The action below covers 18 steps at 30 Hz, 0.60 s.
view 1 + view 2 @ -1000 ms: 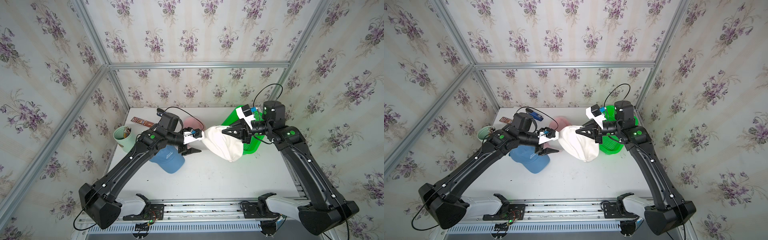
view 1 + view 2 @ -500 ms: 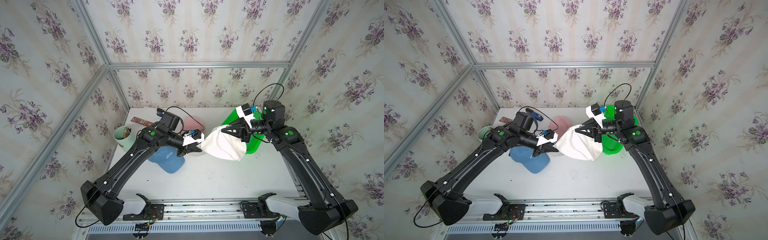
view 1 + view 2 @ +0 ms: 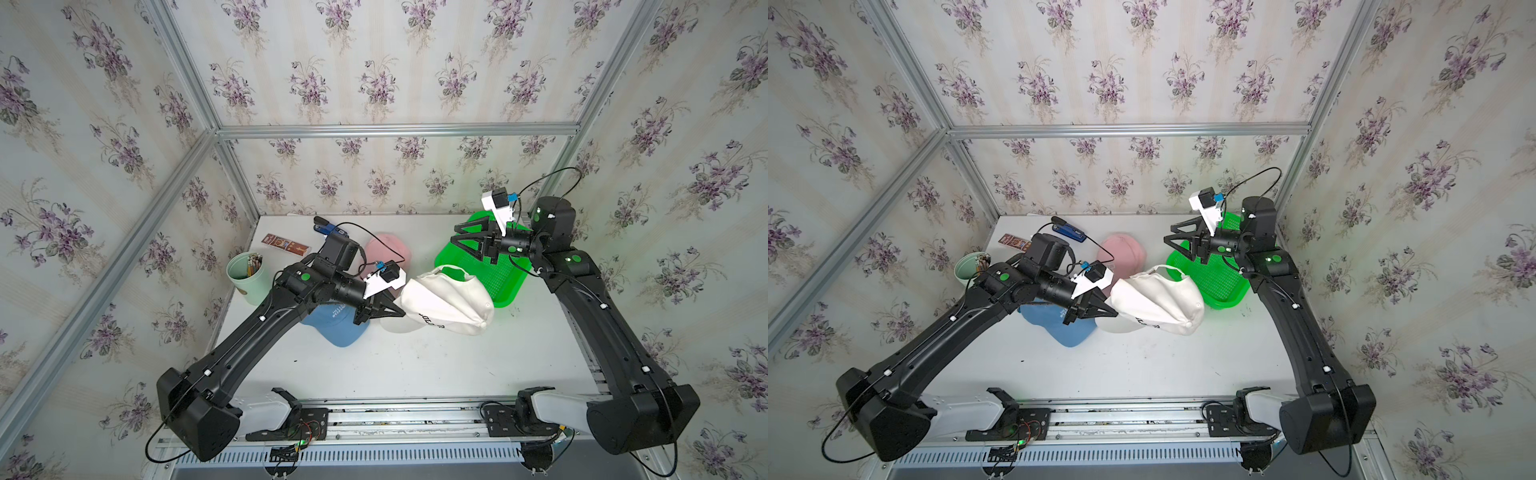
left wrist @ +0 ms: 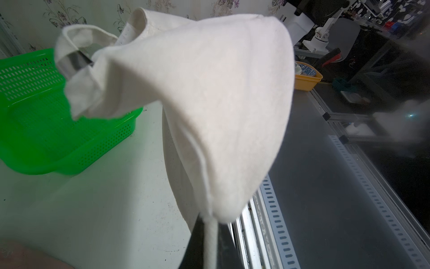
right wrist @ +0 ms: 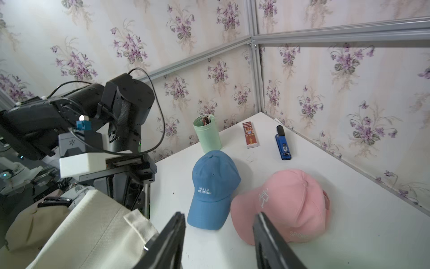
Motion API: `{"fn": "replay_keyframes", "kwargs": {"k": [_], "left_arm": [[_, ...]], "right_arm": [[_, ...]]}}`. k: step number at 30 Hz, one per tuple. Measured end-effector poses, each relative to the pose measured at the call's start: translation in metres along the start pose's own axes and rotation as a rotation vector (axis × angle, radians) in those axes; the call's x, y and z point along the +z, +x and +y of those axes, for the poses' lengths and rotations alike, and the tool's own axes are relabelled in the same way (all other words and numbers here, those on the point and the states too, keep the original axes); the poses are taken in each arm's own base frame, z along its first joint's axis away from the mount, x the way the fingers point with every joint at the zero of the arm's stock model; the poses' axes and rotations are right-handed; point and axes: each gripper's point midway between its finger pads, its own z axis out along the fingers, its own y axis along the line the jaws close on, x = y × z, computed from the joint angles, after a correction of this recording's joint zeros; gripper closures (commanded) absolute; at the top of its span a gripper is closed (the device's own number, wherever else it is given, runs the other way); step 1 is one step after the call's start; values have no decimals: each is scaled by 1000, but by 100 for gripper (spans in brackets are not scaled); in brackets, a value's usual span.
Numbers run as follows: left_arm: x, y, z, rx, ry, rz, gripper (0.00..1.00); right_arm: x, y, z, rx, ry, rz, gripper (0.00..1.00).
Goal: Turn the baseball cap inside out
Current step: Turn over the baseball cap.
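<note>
Hard-to-see stuff first, biggest down: the white table (image 3: pixel 415 365) is partly covered by both arms in both top views. The white baseball cap (image 3: pixel 444 299) fills the left wrist view and hides most of the left pincer (image 4: pixel 207 223). Its dark lettering is only partly in sight, so I can't read it all, and I can't tell if its low edge touches the table. The left pincer (image 3: pixel 401 313) is clamped tight on the cap's edge, and the cap hangs out past its tips toward the other arm. The right pincer (image 3: pixel 454 235) stands half open with nothing in it, up and apart from the cap, over the green basket (image 3: pixel 505 282). The near rim of the basket is covered by the cap. The blue cap (image 3: pixel 340 328) lies under the left pincer's wrist, half hidden by the arm, and the pink cap (image 3: pixel 388 247) sits behind that pincer with its camera block in front of it. Further back on that pincer's side are a mint cup (image 3: pixel 245 278) of pencils, a flat brown box (image 3: pixel 286 245) and a blue stapler (image 3: pixel 328 227). Count: three caps, and one each of basket, cup, box and stapler.
</note>
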Motion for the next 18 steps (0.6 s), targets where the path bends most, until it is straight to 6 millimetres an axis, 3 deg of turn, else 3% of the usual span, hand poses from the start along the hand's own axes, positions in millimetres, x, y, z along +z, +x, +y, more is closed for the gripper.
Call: {"fn": "replay_keyframes", "kwargs": {"k": [3,5,7,10,13,16,18], "left_arm": [[-1,-4,5,-41,-8,-26,100],[-4,-3,23,-126,-54,-61,100],[-11,-3,52,-251,-140,-100,100],[-36,-4,111,-518,-287,-220,100],[-57,7,156,-811,-387,-359,100],[-66,3,174,-1021,-433,-455,100],[-76,-10,181,-1102,-464,-531,100]], "right_arm": [[-19,-8,-38,74,148,-52,44],[-27,-11,-56,112,238,-73,43],[-31,-12,-67,122,300,-83,41],[-39,-6,-78,135,401,-91,38],[-44,0,-73,125,484,-90,38],[-33,-1,-50,50,495,-76,38],[-11,4,-29,-11,477,-42,38]]}}
